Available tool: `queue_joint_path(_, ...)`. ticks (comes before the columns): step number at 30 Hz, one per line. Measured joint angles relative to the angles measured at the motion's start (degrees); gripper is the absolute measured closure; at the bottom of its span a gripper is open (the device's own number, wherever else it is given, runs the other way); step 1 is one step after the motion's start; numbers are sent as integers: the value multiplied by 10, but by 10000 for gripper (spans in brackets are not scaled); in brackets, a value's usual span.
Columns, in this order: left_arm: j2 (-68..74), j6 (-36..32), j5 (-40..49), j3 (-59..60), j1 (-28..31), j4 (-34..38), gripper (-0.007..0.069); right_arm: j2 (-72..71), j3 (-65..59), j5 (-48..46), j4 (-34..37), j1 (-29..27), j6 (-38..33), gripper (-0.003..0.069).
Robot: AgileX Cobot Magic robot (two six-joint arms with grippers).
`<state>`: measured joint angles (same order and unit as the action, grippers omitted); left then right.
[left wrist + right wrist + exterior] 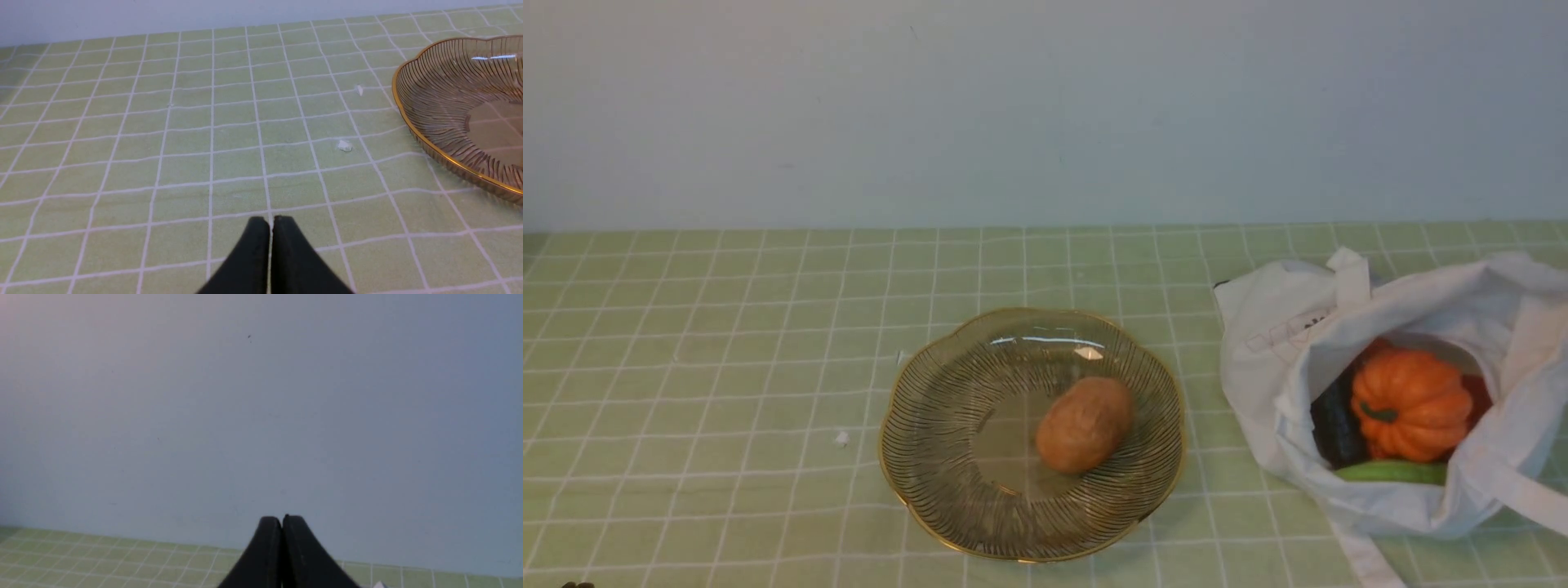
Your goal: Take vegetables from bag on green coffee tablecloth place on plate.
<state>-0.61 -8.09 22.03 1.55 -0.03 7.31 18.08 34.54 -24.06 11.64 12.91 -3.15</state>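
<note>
**A:** How many vegetables do you count?

**B:** Five. One potato (1084, 424) lies in the plate (939, 408), a little right of the centre. Four are in the bag (1274, 343): one pumpkin (1409, 404), one dark piece (1335, 425) at its left, one green piece (1392, 471) in front of it, and a small part of one red piece (1476, 396) at its right.

**A:** How do they look?

**B:** The potato is oval, brown and matt. The pumpkin is orange and ribbed, with a short green stem, and it lies on its side. The green piece is long and smooth.

**A:** And the other things?

**B:** There is one plate, of clear glass with a wavy gold rim, thin dark lines running outward and a smooth middle. There is one bag, of soft white fabric with flat straps (1349, 278). It stands right of the plate, near it but apart, with its mouth open toward the camera. Both rest on one pale green cloth (727, 327) with a grid of white lines. Two tiny white scraps (841, 438) lie left of the plate.

**A:** The tools?

**B:** There are two, black and pointed. The left tool (271, 222) is closed, tip against tip, and empty above the cloth left of the plate. The right tool (282, 520) is also closed and empty, and it faces the plain wall (261, 396).
</note>
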Motion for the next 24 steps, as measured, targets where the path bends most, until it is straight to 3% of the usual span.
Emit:
queue_joint_path(7, 0, 0, 0, 0, 0, 0, 629, -60, -73, 7, -2, 0, -1, 671)
queue_joint_path(17, 0, 0, 0, 0, 0, 0, 629, -66, -87, 1, -80, 0, -26, 672)
queue_joint_path(24, 0, 0, 0, 0, 0, 0, 629, -75, -176, 40, -113, -88, -27, 672)
